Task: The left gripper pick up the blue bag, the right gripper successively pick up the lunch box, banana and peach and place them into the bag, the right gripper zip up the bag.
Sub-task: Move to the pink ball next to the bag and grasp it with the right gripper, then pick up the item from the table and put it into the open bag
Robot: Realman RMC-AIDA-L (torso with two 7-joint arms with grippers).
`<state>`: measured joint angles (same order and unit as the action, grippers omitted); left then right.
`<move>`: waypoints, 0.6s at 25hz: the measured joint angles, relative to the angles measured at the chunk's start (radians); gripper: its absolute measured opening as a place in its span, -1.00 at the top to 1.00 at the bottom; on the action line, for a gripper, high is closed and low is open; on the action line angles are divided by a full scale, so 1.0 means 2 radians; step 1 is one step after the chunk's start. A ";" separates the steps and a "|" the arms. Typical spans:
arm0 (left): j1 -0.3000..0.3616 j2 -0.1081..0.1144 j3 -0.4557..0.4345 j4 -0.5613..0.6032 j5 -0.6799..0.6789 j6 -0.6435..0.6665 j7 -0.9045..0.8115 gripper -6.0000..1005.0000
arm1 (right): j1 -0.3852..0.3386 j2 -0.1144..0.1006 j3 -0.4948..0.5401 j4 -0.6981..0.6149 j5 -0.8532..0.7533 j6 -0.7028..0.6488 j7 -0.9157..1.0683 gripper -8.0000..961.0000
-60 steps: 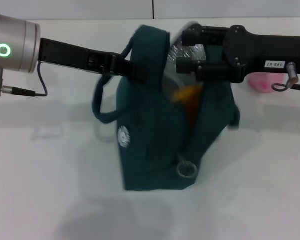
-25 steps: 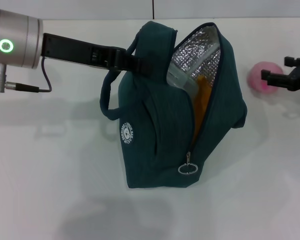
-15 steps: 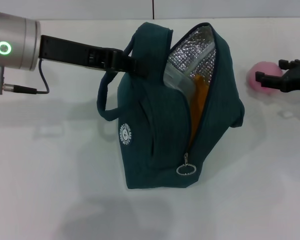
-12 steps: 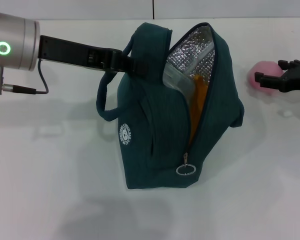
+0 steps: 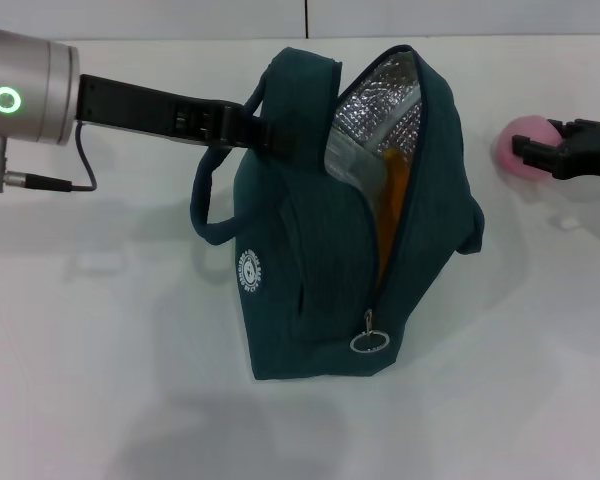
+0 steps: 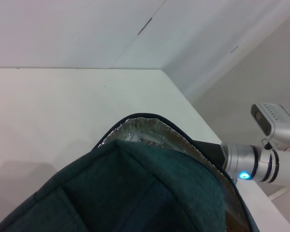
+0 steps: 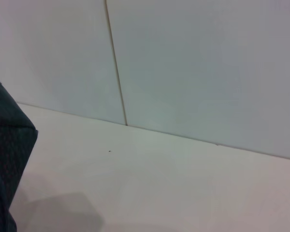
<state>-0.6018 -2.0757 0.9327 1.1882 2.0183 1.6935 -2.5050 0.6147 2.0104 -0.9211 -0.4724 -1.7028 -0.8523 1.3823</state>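
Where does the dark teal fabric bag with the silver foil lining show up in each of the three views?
Head view: dark teal fabric bag stands mid-frame, mouth open, held at the handle by the left tool.
Left wrist view: its top fills the lower part of the frame.
Right wrist view: only a corner at the left edge.
Shared landmark: the white table.

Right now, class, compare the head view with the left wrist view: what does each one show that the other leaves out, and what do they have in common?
Only the head view shows the pink peach on the table with the right gripper beside it, the left gripper at the bag's handle, the zipper ring and the orange item inside. Only the left wrist view shows the table's far corner and the right arm's blue-lit wrist. Both show the blue bag open, with its silver lining.
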 joint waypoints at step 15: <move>0.003 0.003 0.000 0.000 -0.004 0.000 0.002 0.90 | -0.031 0.000 0.006 -0.057 0.048 -0.044 0.005 0.56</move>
<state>-0.5948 -2.0696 0.9326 1.1873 2.0106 1.6936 -2.5008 0.5524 2.0094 -0.9085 -0.5871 -1.6071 -0.9408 1.3916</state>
